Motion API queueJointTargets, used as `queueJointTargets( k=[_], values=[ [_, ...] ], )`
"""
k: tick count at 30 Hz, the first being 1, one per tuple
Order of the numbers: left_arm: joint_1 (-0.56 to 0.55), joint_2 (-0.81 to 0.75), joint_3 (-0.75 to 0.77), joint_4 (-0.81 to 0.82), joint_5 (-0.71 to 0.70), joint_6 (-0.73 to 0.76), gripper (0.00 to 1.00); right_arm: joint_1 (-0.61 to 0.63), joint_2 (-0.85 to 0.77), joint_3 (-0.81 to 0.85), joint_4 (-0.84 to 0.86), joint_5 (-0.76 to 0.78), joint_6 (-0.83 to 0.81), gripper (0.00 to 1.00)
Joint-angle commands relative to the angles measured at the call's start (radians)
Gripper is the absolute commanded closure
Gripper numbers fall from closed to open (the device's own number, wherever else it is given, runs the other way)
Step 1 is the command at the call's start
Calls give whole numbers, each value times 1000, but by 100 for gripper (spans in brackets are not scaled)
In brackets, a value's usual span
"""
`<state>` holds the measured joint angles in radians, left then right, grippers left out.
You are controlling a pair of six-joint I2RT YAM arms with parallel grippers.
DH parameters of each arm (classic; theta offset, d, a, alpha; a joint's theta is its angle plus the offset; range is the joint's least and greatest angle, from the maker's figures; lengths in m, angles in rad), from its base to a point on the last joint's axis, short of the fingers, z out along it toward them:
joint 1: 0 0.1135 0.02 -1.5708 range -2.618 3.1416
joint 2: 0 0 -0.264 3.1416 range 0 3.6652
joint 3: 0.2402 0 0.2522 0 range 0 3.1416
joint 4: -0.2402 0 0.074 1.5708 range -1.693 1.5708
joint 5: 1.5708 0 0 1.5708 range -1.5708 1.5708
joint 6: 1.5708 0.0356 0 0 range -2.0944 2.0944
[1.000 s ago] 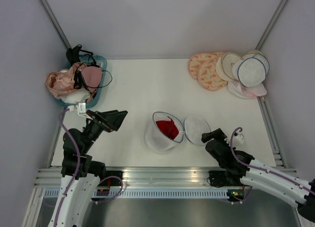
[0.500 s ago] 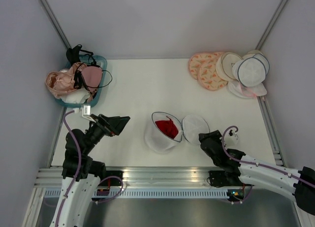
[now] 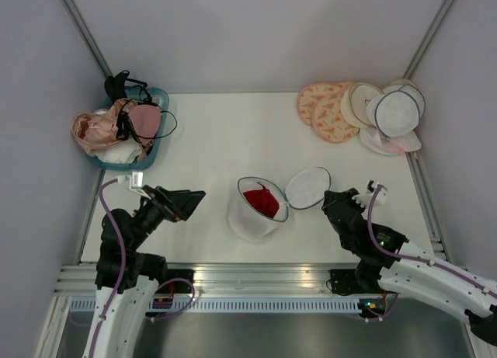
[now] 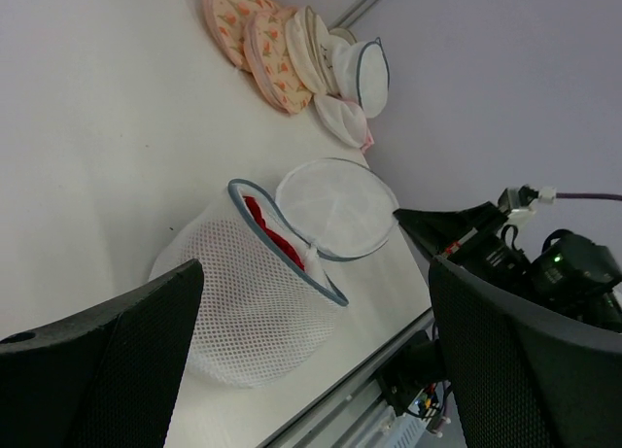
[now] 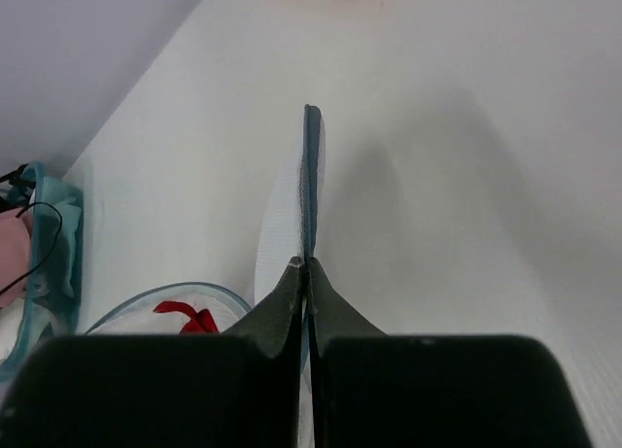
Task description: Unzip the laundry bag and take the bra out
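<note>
The white mesh laundry bag (image 3: 248, 220) stands mid-table, unzipped, its navy-trimmed mouth facing up. A red bra (image 3: 262, 200) lies inside it. The round lid (image 3: 308, 189) hangs off the bag's right side, tilted up from the table. My right gripper (image 3: 332, 201) is shut on the lid's right rim; in the right wrist view the lid (image 5: 310, 166) shows edge-on between the closed fingertips of that gripper (image 5: 306, 265). My left gripper (image 3: 192, 198) hovers open, left of the bag and apart from it. The left wrist view shows the bag (image 4: 248, 292) and the bra (image 4: 267, 232) between its wide fingers.
A teal basket (image 3: 159, 109) piled with bras sits at the back left. A stack of peach, cream and white round bags (image 3: 357, 113) lies at the back right. A metal rail (image 3: 256, 276) runs along the near table edge.
My right gripper went from open to shut, closing on the lid's rim and raising it off the table. The left gripper stayed open and shifted only slightly.
</note>
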<state>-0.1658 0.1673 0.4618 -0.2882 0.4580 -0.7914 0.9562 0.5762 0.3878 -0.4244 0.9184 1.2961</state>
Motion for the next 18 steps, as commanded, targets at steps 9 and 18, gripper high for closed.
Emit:
queueJointTargets(
  k=[9,18],
  values=[
    [-1,-52,75,-101,10,53,0,76,582,563,-114,117,-691,100],
    [-1,-3,80,-128,106,67,0,145,577,565,-227,244,-453,100]
  ],
)
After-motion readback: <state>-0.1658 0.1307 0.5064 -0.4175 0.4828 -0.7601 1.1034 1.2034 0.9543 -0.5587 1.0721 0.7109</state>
